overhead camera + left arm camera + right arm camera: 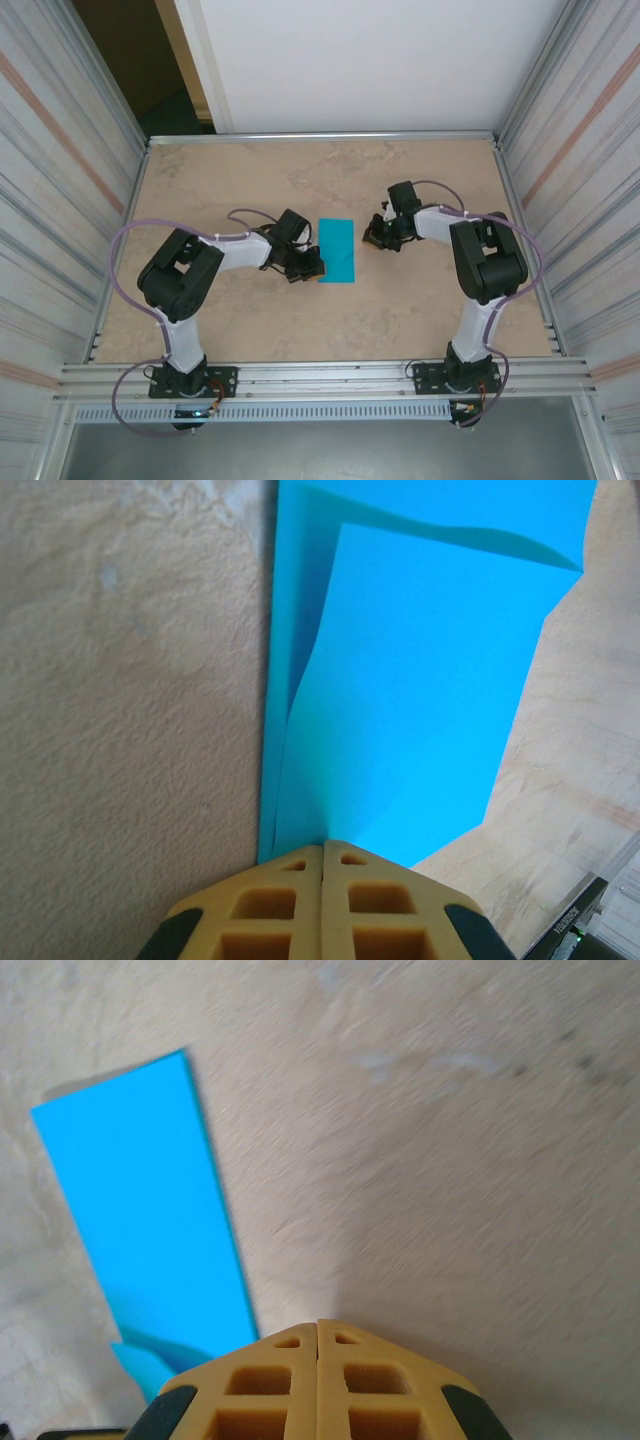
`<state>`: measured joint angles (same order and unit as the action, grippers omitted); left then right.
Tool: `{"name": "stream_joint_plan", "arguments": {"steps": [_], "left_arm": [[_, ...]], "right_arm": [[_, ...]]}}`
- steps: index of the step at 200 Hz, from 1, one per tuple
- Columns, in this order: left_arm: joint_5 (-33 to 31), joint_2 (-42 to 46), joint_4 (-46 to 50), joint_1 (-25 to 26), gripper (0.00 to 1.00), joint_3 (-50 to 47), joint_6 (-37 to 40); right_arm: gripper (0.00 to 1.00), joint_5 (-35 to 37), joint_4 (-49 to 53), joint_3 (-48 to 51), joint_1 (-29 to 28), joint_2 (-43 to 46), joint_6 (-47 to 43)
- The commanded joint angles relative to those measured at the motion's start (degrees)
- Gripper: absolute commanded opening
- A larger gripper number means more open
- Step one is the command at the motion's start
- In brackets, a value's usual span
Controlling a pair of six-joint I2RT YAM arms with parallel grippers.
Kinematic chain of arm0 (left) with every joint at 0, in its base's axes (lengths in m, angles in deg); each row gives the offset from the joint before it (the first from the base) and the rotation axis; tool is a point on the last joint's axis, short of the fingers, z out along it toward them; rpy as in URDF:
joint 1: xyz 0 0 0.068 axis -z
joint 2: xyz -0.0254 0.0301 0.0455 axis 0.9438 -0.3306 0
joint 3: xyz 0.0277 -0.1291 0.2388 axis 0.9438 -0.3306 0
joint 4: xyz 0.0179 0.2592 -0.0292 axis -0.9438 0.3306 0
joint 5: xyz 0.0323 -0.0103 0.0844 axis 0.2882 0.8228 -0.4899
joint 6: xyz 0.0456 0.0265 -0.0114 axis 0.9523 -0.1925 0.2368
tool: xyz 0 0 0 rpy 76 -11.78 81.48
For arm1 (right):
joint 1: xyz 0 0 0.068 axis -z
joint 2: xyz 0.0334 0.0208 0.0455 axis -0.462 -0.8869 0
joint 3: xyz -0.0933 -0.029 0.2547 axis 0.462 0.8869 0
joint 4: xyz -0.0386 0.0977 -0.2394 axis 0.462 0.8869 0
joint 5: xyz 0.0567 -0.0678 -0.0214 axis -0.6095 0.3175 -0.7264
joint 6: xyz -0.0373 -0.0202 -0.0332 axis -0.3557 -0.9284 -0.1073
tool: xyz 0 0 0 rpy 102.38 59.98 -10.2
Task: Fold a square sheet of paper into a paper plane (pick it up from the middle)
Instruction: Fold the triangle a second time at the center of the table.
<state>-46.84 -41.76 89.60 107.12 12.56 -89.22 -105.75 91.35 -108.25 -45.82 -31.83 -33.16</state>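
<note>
Paper [337,250] lies in the middle of the tabletop [240,180], between the two arms. It is blue and folded over on itself, so we see a tall strip and not a square.

From the left wrist, the paper [420,680] shows two layers. The top layer sits a bit crooked on the bottom one. The bottom layer peeks out at the far end and along the left side.

The left fingers [312,270] are pressed together with no gap. Their tips touch the near left corner of the paper. We cannot tell if any paper is pinched between them.

The right fingers [371,238] are pressed together too and hold nothing. They sit just beside the paper's right edge, not touching it. From the right wrist, the paper [140,1220] lies flat to the left of the right fingers [318,1324].
</note>
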Motion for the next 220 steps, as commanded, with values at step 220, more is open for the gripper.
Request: {"name": "stream_joint_plan", "arguments": {"steps": [220], "left_arm": [[-0.8,8.3,13.2,-0.5,0.05,-5.0,10.7]], "right_arm": [[0.00,2.6,2.5,1.6,-11.2,-5.8,2.9]]}}
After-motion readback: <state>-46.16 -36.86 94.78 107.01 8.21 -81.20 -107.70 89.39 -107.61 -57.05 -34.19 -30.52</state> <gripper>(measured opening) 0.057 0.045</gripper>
